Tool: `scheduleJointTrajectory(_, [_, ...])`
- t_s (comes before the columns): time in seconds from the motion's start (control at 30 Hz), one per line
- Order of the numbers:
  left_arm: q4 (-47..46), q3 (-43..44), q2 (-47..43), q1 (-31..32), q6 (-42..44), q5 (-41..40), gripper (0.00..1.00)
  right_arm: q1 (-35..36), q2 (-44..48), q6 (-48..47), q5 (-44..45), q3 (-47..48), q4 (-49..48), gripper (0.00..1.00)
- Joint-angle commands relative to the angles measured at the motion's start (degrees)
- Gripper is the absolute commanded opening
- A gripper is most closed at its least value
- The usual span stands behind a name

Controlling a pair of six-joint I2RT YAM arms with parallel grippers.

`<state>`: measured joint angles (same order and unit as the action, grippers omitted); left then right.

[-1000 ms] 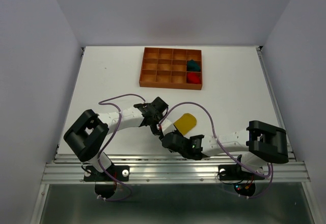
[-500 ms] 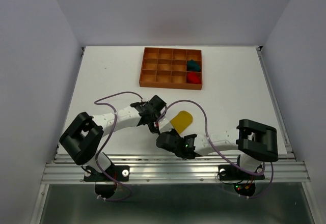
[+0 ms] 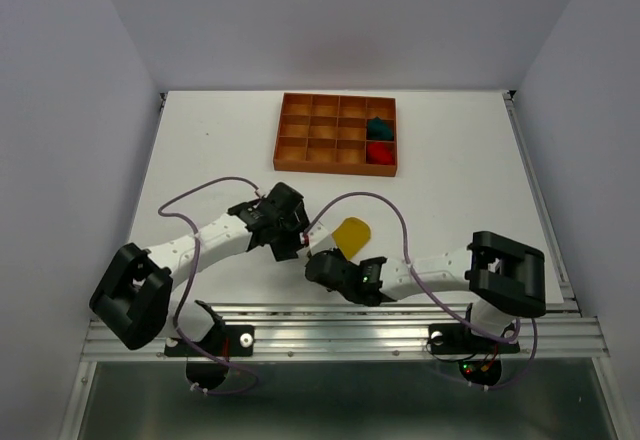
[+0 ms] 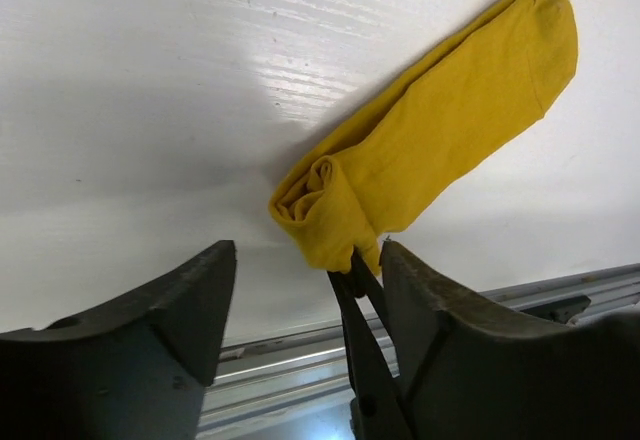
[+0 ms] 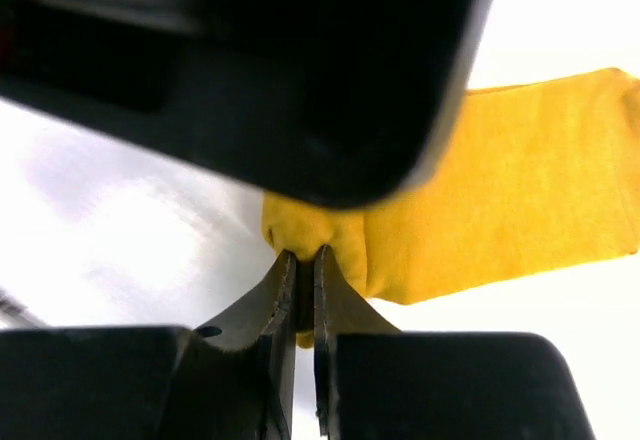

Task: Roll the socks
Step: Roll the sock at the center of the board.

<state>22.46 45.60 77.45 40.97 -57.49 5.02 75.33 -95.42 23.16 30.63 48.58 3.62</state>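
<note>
Black, thin fingers of the right gripper [image 5: 298, 265] stand pressed almost together, clamped on the lower edge of the rolled end of a yellow fabric sock [image 5: 520, 190]. In the right wrist view the roll sits at the centre of the frame, just above the fingertips. The flat remainder of the sock runs off to the right edge. A large, blurred black shape fills the upper half of that frame, too close to make out.

In the left wrist view the left gripper [image 4: 305, 260] has its two broad black fingers [image 4: 190, 300] spread well apart, one at lower left and one at lower right, holding nothing. The rolled end of the sock lies between and just above them. The right gripper's narrow fingers rise from the bottom of the frame between them to meet the roll. Only the lower-left end of the sock is rolled; the rest lies flat on the white bench [image 4: 150, 80], slanting toward the upper right corner.

From the top view both grippers meet just below the centre of the frame, with the sock just to their right. An orange-brown compartmented tray [image 3: 330, 169] sits at upper centre, well apart from them. Its rightmost column holds a bundled dark teal-green sock [image 3: 378, 126] and, in the compartment below it, a bundled red sock [image 3: 379, 152].
</note>
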Motion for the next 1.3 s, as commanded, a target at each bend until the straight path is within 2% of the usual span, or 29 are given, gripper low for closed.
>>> scheduleJointTrajectory(0.0, [-1.80,-2.01,-5.55,-2.38,2.03,-0.62,0.75,-2.37,0.58,3.29,-12.95,-0.59,5.79,0.01])
scheduleJointTrajectory(0.03, [-2.06,-2.45,-7.12,-2.73,2.30,-0.88,0.79,-2.99,1.02,3.56,-14.53,-0.76,5.53,0.01])
scheduleJointTrajectory(0.23, [-2.16,-4.29,-11.53,-4.32,3.79,-2.82,0.79,-10.71,1.99,6.28,-28.67,-1.99,2.63,0.01])
scheduleJointTrajectory(0.27, [-2.33,-4.99,-12.75,-4.32,3.88,-2.82,0.80,-11.95,2.08,6.98,-34.18,-2.43,0.80,0.01])
scheduleJointTrajectory(0.3, [-2.51,-5.43,-13.28,-4.49,3.88,-2.82,0.80,-12.83,2.16,7.25,-36.06,-3.04,-0.01,0.01])
scheduleJointTrajectory(0.5, [-3.12,-8.16,-15.84,-4.76,4.49,-2.38,0.79,-15.73,0.85,5.93,-39.24,-0.68,2.27,0.01])
scheduleJointTrajectory(0.77, [-4.00,-11.76,-19.62,-4.76,5.02,-1.15,0.80,-23.03,-2.05,9.27,-51.36,-0.32,1.92,0.01])
scheduleJointTrajectory(1.0, [-7.69,-13.70,-19.09,-4.67,6.60,2.19,0.80,-26.72,-4.34,7.78,-62.79,1.17,1.83,0.01])
scheduleJointTrajectory(1.27, [-12.96,-16.16,-16.72,-4.67,7.66,5.97,0.80,-30.77,-7.33,10.16,-65.79,0.99,1.83,0.01])
